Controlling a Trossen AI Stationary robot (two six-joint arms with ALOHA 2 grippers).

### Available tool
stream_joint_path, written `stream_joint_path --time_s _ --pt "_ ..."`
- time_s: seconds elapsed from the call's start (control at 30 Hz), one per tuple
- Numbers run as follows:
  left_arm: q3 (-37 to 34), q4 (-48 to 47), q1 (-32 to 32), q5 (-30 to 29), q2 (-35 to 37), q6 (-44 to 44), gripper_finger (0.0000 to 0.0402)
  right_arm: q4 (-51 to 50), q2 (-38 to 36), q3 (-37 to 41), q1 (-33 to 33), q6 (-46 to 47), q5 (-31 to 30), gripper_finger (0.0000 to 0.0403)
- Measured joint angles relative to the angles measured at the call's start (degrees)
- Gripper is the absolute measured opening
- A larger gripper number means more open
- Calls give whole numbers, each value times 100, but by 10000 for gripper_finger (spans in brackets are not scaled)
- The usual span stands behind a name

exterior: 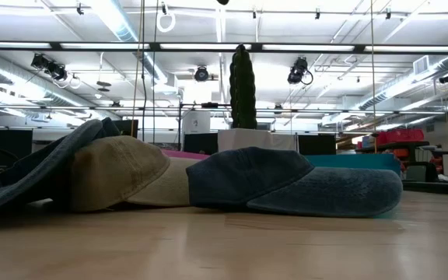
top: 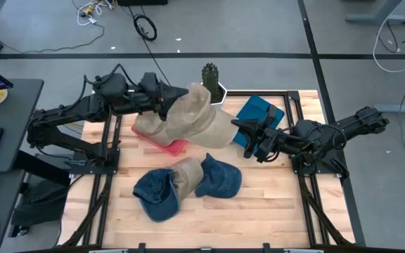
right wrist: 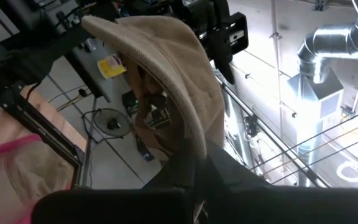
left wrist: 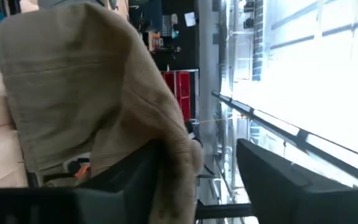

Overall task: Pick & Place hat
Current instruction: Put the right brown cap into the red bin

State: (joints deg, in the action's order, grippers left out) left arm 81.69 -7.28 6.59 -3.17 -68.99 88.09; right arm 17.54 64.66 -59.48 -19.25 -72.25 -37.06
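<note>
A tan hat (top: pixel 195 121) hangs in the air between my two grippers, above a pink object (top: pixel 169 145) on the table. My left gripper (top: pixel 169 100) is at the hat's far-left end, and its fingers stand apart in the left wrist view (left wrist: pixel 199 146). My right gripper (top: pixel 248 135) is at the hat's right end, shut on it (right wrist: pixel 194 158). Three more caps lie in a heap near the table's front: a blue one (top: pixel 155 193), a tan one (top: pixel 187 173) and another blue one (top: pixel 220 177). The low view shows this heap. My left gripper is open, and the hat's cloth (left wrist: pixel 173 155) drapes over one finger (left wrist: pixel 129 180) and down its inner side. The other finger (left wrist: pixel 278 180) stands clear of it. The hat is lifted off the table. My right gripper pinches an edge of the hat (right wrist: pixel 188 140) between its two fingers, coming roughly level from the table's right side. The cloth rises away from the fingers toward the left arm, and the hat hangs clear of the table.
A potted cactus (top: pixel 213 77) stands at the far edge, just behind the held hat. A teal object (top: pixel 259 112) lies under the right gripper. Black frame rails (top: pixel 297 126) run along the table's sides. Bare wood (top: pixel 273 211) shows at the front right.
</note>
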Motion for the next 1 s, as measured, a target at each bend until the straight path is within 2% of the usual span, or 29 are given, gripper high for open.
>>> stream_joint_path --time_s 0.3,0.47,0.6,0.7,1.0 --pt "0 -32 0 91 -2 -227 83 -18 0 0 0 32 -1 8" --pt "0 -32 0 93 -2 -500 28 -66 0 0 2 287 -2 9" --pt "0 -32 2 93 -2 -766 27 -51 0 0 2 764 -7 12" --pt "0 -32 32 94 -1 -890 27 -46 0 0 -21 1223 -212 30" --pt "0 -34 35 100 39 -1397 28 -52 -135 0 -387 2846 -864 134"
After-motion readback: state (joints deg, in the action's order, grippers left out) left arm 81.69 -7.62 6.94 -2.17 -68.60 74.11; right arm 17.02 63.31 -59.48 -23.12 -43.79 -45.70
